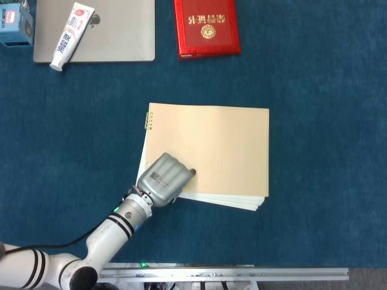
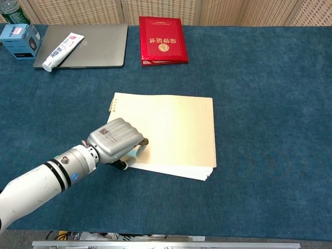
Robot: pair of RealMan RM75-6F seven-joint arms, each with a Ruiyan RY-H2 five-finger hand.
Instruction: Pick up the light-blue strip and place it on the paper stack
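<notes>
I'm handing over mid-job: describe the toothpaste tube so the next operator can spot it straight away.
Look to the far left of the blue table, where a closed grey laptop lies near the back edge. The toothpaste tube lies slanted on the laptop's lid, at its left end. It is the only white tube there, with red and blue print, unlike the blue box beside the laptop.

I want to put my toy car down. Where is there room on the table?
Lots of bare blue cloth right of the paper stack and red booklet. Crowded: far-left corner with laptop, toothpaste, blue box; left hand at the stack's near-left corner.
</notes>
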